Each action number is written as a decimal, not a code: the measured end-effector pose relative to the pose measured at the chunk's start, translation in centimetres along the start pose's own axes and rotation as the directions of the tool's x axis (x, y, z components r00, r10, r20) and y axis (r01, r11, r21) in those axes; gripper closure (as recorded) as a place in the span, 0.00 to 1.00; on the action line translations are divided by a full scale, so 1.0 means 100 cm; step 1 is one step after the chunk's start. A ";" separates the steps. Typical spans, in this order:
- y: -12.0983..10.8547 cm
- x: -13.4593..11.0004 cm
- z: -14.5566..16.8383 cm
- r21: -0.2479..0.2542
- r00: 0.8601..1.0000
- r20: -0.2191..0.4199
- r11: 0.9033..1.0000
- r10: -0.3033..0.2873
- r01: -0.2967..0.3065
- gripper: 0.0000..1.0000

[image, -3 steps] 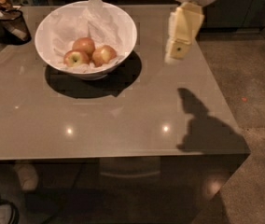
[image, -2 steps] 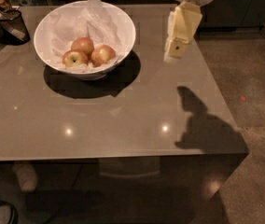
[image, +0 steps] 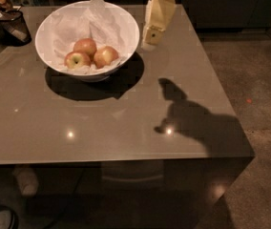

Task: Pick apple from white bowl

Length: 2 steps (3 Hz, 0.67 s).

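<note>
The white bowl (image: 133,31) stands on the table's far left, lined with crumpled white paper. Three apples lie in it. The apple (image: 106,56), orange-red with a pale-yellow flank, is the right one. A red apple with a yellow-green stem patch (image: 77,60) lies at the front left. A pinkish-red apple (image: 85,46) lies behind them. My gripper (image: 151,35), cream-coloured, hangs from the top edge just right of the bowl's rim. It is above the table, higher than the bowl's rim and outside it, and holds nothing that I can see.
A small dark cup of utensils (image: 12,26) stands at the far left behind the bowl. The grey glossy table (image: 126,123) ends at the right (image: 221,80) and front (image: 126,160), with bare floor beyond. The arm's shadow (image: 192,120) lies on the right half.
My gripper has moved left, from well to the right of the bowl to close beside its right rim. Its shadow has shifted left too. Bowl and apples have not moved.
</note>
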<state>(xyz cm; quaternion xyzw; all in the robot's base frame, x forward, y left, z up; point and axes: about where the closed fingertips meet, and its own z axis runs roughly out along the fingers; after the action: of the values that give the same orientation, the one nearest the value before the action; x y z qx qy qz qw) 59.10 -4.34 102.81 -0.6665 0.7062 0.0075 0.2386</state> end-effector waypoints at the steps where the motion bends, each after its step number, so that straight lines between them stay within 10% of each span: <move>1: -0.012 -0.015 0.011 -0.021 1.000 0.015 1.000 -0.008 0.009 0.20; 2: -0.020 -0.024 0.019 -0.032 1.000 0.020 0.999 -0.013 0.013 0.17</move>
<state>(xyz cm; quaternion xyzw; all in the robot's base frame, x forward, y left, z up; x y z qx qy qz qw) 61.60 -1.65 102.60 -0.6748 0.6992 0.0241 0.2349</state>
